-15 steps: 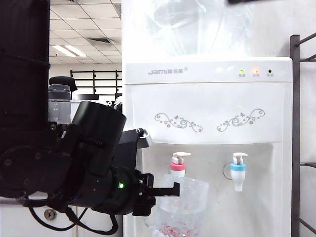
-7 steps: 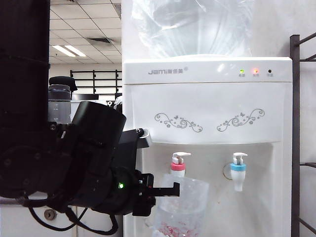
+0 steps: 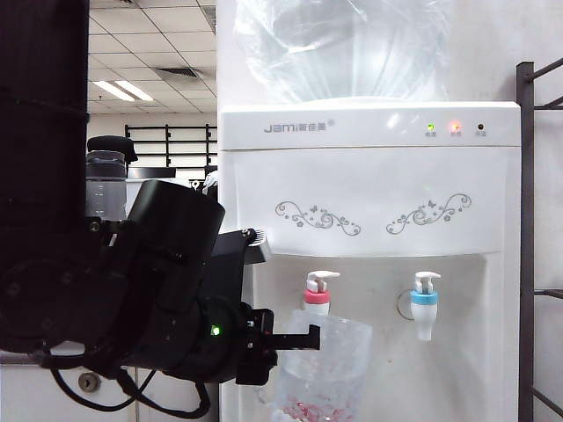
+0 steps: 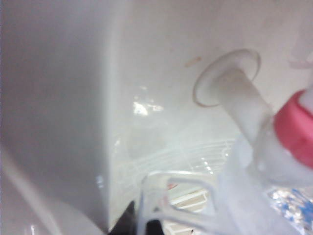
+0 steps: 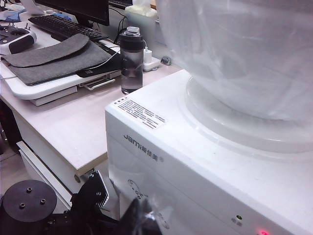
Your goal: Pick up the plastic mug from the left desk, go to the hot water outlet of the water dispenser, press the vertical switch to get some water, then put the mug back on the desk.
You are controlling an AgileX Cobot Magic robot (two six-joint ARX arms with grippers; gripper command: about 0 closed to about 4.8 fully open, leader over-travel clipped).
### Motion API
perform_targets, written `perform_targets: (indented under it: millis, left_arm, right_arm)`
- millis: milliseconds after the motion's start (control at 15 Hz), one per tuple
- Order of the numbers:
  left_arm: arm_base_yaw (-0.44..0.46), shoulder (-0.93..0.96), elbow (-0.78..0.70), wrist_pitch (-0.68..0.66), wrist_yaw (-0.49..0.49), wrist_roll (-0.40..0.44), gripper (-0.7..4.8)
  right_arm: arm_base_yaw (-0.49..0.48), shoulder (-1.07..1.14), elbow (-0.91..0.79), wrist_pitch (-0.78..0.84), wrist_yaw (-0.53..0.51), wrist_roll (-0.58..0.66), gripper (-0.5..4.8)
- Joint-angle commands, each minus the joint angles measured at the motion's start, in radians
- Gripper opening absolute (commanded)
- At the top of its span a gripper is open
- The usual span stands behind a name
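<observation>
The clear rippled plastic mug (image 3: 327,369) hangs right under the hot water outlet (image 3: 318,299), the red-collared tap of the white water dispenser (image 3: 369,176). My left gripper (image 3: 310,338) reaches in from the left, shut on the mug's thin loop handle (image 4: 164,198); its dark fingertips (image 4: 128,220) show on either side of the handle. The vertical switch (image 3: 322,278) stands untouched above the red collar (image 4: 296,129). My right gripper (image 5: 146,220) is shut and empty, high up in front of the dispenser's top panel, out of the exterior view.
A blue-collared tap (image 3: 424,303) is to the right of the red one. The big clear bottle (image 5: 244,54) tops the dispenser. The left desk (image 5: 63,127) carries a dark bottle (image 5: 132,61), grey mats and a keyboard. A dark metal rack (image 3: 526,246) stands at the right.
A dark part at the top edge of the exterior view has gone out of sight upward, and the big bottle now shows plainly. The left gripper and mug have not moved.
</observation>
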Motion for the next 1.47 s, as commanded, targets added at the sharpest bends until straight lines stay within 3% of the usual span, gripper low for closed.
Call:
perform_targets:
  millis: [67,401,801,1469]
  left_arm:
    - [0.007,-0.016,0.013,0.137,-0.035,-0.014,-0.05]
    - [-0.019,-0.017,-0.007,0.175,-0.024,0.055,-0.05]
    - [-0.031,-0.016,-0.095,0.243,-0.01,0.055,-0.05]
    - [-0.029,-0.016,-0.054,0.247,-0.045,0.052,-0.05]
  right_arm:
    - [0.0,-0.002,0.002,0.013,0.002,0.005,-0.05]
    - [0.0,-0.002,0.002,0.013,0.002,0.005,-0.05]
    - [0.0,-0.002,0.002,0.01,0.002,0.005,-0.05]
    - [0.0,-0.002,0.002,0.01,0.002,0.005,-0.05]
